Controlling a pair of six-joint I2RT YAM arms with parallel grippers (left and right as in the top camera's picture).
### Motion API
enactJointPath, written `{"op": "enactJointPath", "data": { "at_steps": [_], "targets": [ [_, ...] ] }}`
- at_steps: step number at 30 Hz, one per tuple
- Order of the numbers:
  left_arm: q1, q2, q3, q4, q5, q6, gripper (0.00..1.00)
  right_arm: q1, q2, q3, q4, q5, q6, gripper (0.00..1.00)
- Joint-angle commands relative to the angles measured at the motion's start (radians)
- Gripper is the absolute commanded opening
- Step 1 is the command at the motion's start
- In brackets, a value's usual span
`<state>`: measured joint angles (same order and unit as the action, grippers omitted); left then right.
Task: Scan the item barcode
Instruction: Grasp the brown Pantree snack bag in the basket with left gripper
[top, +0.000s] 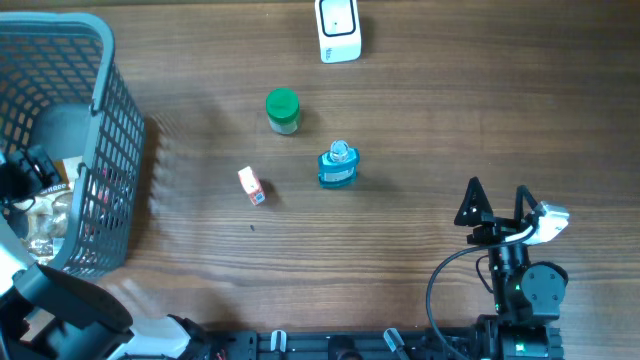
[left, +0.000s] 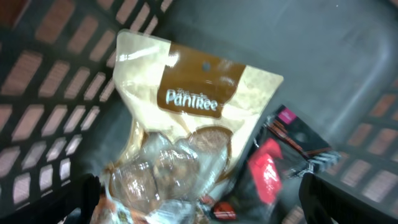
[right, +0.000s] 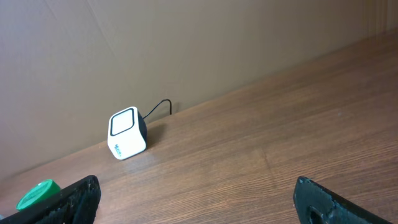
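My left gripper (left: 205, 210) hangs open inside the grey basket (top: 110, 110), its dark fingers (left: 81, 200) spread on either side of a cream and brown snack bag (left: 186, 118) marked Pantree. The bag lies on the basket floor and nothing is held. A black and red packet (left: 280, 162) lies beside the bag on the right. The white barcode scanner (top: 338, 30) stands at the table's far edge and shows in the right wrist view as the scanner (right: 127, 134). My right gripper (top: 497, 205) rests open and empty at the near right, facing the scanner.
A green-lidded jar (top: 283, 110), a blue bottle (top: 338, 167) and a small white and red box (top: 251, 186) stand on the wooden table between basket and scanner. The basket's mesh walls surround my left gripper. The scanner's cable runs to the back wall.
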<state>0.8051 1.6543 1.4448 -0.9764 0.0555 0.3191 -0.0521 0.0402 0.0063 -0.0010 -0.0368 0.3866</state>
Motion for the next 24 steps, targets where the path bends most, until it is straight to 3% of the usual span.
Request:
{"op": "enactJointPath", "data": {
  "at_steps": [1,13,24],
  "targets": [
    [0.002,0.018,-0.084,0.055,0.002,0.176,1.0,-0.002,-0.005,-0.001,0.003,-0.006,-0.017,1.0],
    [0.005,0.02,-0.392,0.465,-0.019,0.193,1.0,-0.002,-0.005,-0.001,0.002,-0.006,-0.017,1.0],
    [0.005,0.192,-0.399,0.572,-0.019,0.189,1.0,-0.002,-0.005,-0.001,0.003,-0.006,-0.017,1.0]
  ]
}}
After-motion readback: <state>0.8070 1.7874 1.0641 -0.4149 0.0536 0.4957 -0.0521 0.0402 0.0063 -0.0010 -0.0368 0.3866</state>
